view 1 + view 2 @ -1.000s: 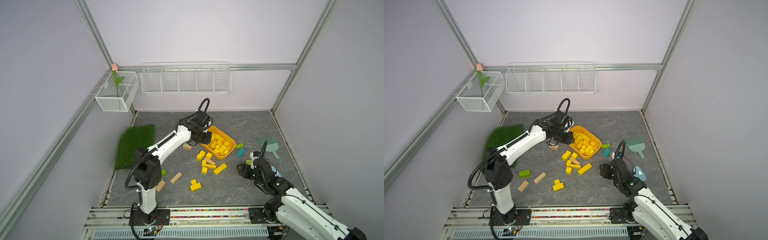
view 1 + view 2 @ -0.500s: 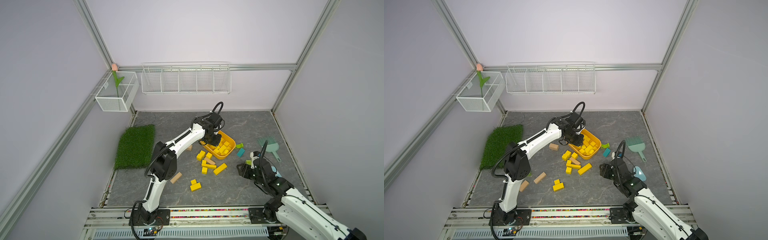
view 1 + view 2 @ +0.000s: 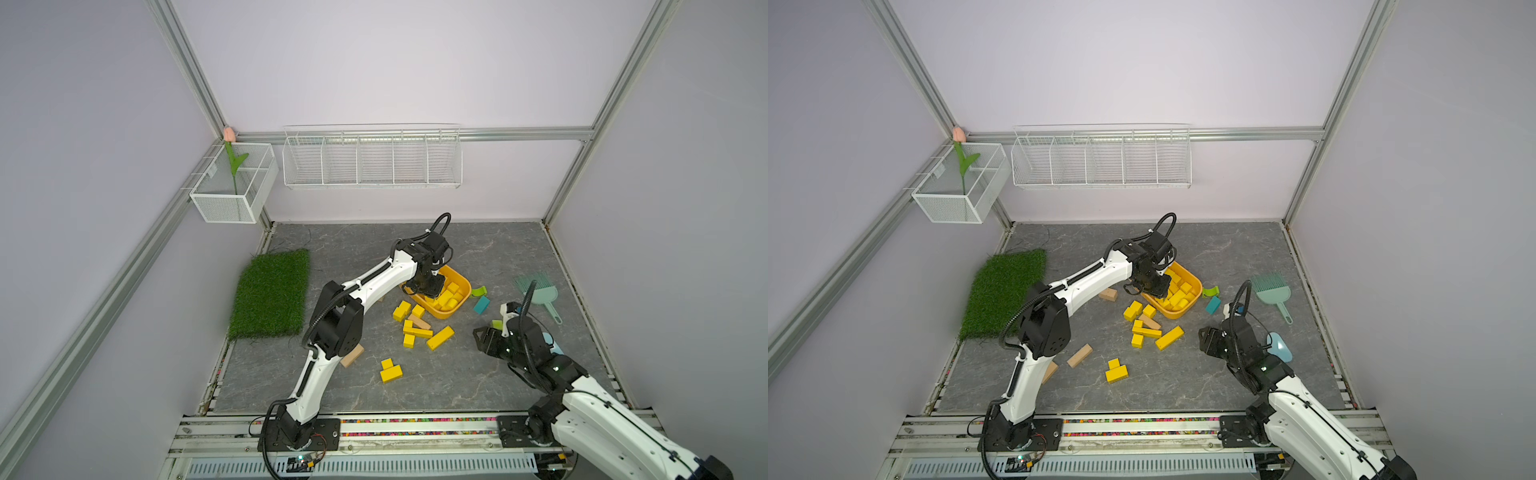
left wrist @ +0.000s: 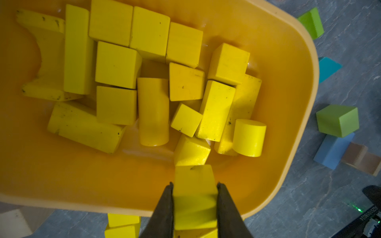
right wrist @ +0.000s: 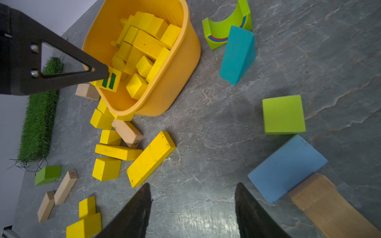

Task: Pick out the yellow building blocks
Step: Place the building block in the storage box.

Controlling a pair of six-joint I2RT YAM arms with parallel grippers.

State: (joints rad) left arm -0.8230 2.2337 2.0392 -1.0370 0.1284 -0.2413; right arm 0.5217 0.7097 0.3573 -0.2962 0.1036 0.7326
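- Since a second ago the left arm has come down over the orange-yellow tub (image 4: 288, 61), and the left claw (image 4: 194, 185) now hangs just inside the tub's rim.
- That claw is narrowed on one yellow block (image 4: 194, 197), with a finger pressed flat against each of two opposite sides; the right wrist view shows two green stripes on this block.
- Most of the yellow building blocks (image 4: 152, 111) lie heaped inside the tub: cubes, bars, wedges and cylinders, many touching.
- More yellow pieces lie on the tabletop just beside the tub, on the side toward the arm bases, among them a long yellow bar (image 5: 151, 158), with a tan block (image 5: 127, 133) wedged between them.
- Two further yellow blocks (image 3: 390, 372) sit touching each other, nearer the base rail and apart from the cluster.
- Over the same second the right claw (image 5: 192, 184) has stayed put; it hovers wide and empty above bare tabletop, apart from the tub.
- Near it rest a green cube (image 5: 283, 114) and a light blue block (image 5: 287, 167); a teal wedge (image 5: 237, 55) and a green arch (image 5: 224, 31) lie close to the tub's right side.
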